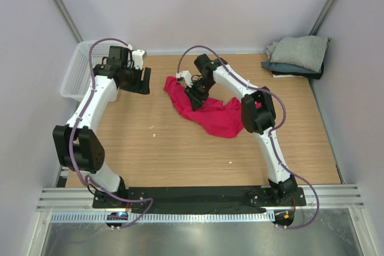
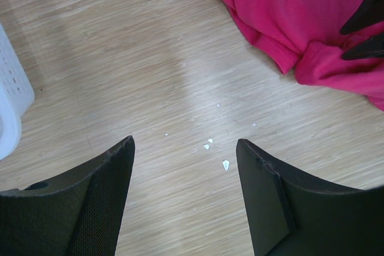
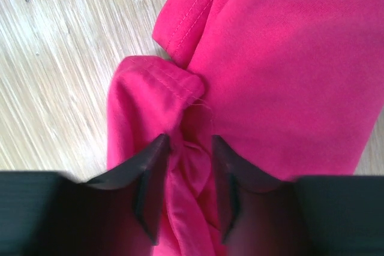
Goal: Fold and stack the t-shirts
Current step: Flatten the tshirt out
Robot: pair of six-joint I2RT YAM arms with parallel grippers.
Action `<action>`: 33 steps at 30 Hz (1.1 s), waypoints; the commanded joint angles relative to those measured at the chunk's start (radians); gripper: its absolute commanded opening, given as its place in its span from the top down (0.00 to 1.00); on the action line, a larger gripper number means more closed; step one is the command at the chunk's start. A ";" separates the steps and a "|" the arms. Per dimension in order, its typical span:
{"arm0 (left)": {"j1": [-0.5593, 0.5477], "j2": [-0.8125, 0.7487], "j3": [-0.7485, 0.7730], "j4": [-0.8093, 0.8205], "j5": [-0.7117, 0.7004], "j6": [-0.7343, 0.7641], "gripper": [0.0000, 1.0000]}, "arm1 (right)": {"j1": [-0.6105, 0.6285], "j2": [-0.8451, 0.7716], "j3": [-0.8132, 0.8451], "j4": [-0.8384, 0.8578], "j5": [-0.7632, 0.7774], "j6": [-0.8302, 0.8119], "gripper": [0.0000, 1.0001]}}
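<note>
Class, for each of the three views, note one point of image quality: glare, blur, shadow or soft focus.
Top external: even light, sharp throughout, faint shadows on the wooden table. Left wrist: a pale sheen band runs down the wood toward the left pincer. Right wrist: stitching on the crimson-pink t-shirt is crisp; the right pincer is soft-edged, the wood streaky.

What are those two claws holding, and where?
The right gripper pinches the pink t-shirt by a bunched fold near a hem. The left gripper holds nothing.
</note>
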 commanded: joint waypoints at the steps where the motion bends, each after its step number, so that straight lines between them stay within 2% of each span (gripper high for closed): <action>1: 0.010 0.002 0.032 0.038 0.013 -0.013 0.30 | 0.018 -0.010 0.031 0.013 0.000 -0.009 0.63; 2: 0.011 0.003 0.035 0.038 0.014 -0.014 0.30 | 0.018 -0.018 0.031 0.014 0.007 -0.007 0.75; 7: 0.013 0.043 0.033 0.058 0.036 -0.025 0.31 | 0.018 -0.109 0.029 0.040 0.109 0.000 0.99; 10: 0.014 0.118 0.082 0.067 0.079 -0.045 0.31 | 0.015 -0.218 0.011 0.052 0.169 0.002 0.99; 13: 0.014 0.258 0.197 0.067 0.109 -0.085 0.31 | 0.012 -0.320 -0.036 0.052 0.238 -0.013 0.99; 17: 0.001 0.503 0.462 0.049 0.128 -0.100 0.31 | 0.014 -0.534 -0.119 0.049 0.336 -0.038 0.99; 19: -0.015 0.563 0.556 0.035 0.116 -0.068 0.31 | 0.014 -0.597 -0.168 0.052 0.373 -0.052 0.99; 22: -0.041 0.646 0.616 0.035 0.108 -0.064 0.31 | 0.011 -0.689 -0.214 0.055 0.448 -0.072 0.99; 25: -0.059 0.657 0.593 0.020 0.134 -0.064 0.36 | 0.003 -0.746 -0.236 0.054 0.505 -0.079 0.99; 27: -0.071 0.601 0.534 0.024 0.197 -0.080 0.44 | -0.011 -0.772 -0.273 0.066 0.528 -0.082 0.99; 28: -0.078 0.579 0.453 0.029 0.218 -0.096 0.46 | -0.017 -0.774 -0.280 0.065 0.534 -0.085 0.99; 31: -0.133 0.522 0.343 0.047 0.263 -0.119 0.46 | -0.044 -0.777 -0.280 0.075 0.550 -0.082 0.99; 33: -0.156 0.520 0.332 0.047 0.257 -0.120 0.46 | -0.066 -0.778 -0.255 0.101 0.574 -0.060 0.99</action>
